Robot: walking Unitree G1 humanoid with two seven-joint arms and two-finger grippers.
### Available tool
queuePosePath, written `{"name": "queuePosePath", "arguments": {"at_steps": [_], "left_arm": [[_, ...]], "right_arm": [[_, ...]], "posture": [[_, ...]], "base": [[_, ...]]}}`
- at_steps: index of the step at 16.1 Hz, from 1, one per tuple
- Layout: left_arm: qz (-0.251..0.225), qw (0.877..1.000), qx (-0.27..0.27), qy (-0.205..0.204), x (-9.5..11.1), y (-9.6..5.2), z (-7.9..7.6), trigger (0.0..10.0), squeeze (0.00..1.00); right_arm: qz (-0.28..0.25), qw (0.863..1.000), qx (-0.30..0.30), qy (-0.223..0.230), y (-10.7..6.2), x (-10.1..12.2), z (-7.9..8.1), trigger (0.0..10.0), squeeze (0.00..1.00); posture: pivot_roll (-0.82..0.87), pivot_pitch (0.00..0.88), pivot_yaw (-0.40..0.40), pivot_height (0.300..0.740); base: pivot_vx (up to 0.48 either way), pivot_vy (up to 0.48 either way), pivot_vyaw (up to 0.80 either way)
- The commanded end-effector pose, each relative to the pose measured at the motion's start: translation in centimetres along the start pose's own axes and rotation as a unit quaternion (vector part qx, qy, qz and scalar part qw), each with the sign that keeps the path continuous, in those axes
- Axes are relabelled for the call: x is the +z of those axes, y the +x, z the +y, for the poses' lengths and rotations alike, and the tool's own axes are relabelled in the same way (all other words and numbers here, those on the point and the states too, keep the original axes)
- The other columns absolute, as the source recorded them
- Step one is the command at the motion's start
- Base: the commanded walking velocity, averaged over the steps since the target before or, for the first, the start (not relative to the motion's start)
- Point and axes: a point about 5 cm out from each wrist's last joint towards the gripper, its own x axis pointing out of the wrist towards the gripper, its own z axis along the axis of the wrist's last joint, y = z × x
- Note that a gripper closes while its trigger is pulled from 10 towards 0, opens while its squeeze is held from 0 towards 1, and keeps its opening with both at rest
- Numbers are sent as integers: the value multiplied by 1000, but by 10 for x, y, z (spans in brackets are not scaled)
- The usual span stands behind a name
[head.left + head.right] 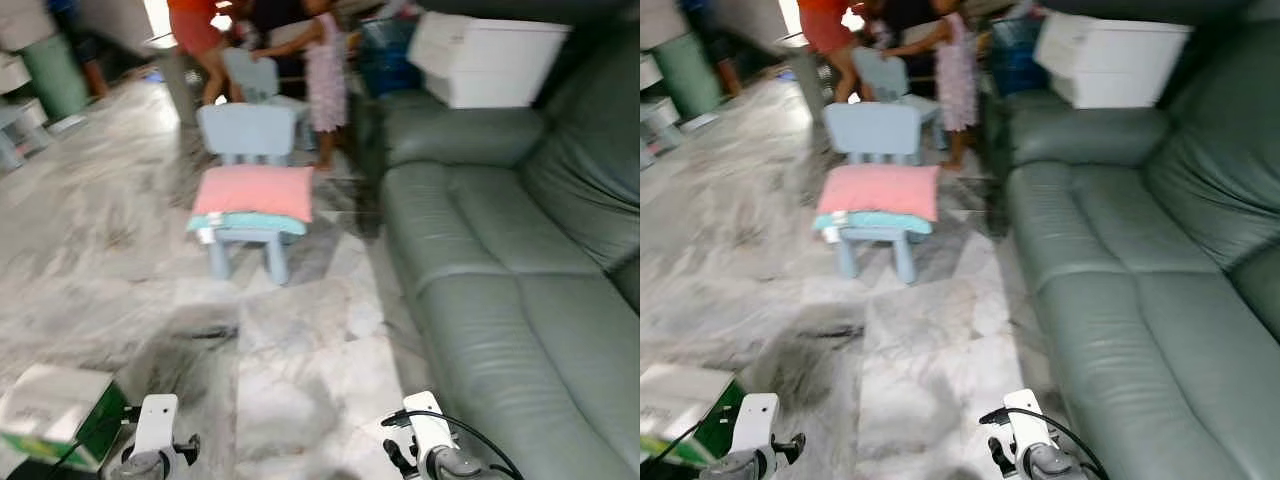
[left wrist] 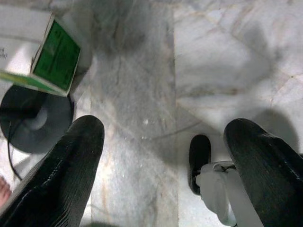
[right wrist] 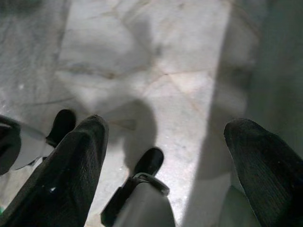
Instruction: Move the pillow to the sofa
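A pink pillow lies on the seat of a small pale blue chair, on top of a teal folded cloth. The chair stands on the marble floor some way ahead, left of the grey-green sofa. Both arms hang low at the bottom of the head views. My left gripper is open over bare floor, its fingers wide apart. My right gripper is open too, above the floor beside the sofa's base.
A white storage box sits on the sofa's far end. Two people stand behind the chair by a second small chair. A green and white box and a black round base lie by my left foot.
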Motion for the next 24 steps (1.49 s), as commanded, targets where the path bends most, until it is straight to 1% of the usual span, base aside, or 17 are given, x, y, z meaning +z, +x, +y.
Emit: {"name": "queuePosePath", "arguments": {"at_steps": [1,5,8,11,15,23,24], "left_arm": [[-2,1000,9,2,2,0,4,10000,0],[-6,1000,11,-1,4,0,5,10000,0],[-5,1000,9,1,5,0,5,10000,0],[-5,1000,4,3,4,0,5,10000,0],[-3,1000,1,5,3,0,5,10000,0],[-2,1000,-1,15,3,0,5,10000,0],[-2,1000,-2,23,3,0,5,10000,0]], "right_arm": [[-8,1000,-3,1,1,5,-1,10000,0],[-9,1000,-3,1,0,5,-3,10000,0],[-12,1000,-3,1,1,8,-2,10000,0],[-11,1000,-4,0,1,11,-4,10000,0],[-7,1000,-5,-7,0,8,-7,10000,0],[-1,1000,-6,-9,0,3,-5,10000,0],[-1,1000,-6,-7,0,3,-5,10000,0]], "posture": [[-88,0,25,740],[-87,0,25,740],[-88,0,25,740],[-86,0,23,740],[-86,0,24,740],[-85,0,26,740],[-85,0,26,740]], "base": [[0,0,800],[0,0,717],[0,0,0],[0,0,0],[285,281,0],[294,379,0],[300,375,0]]}}
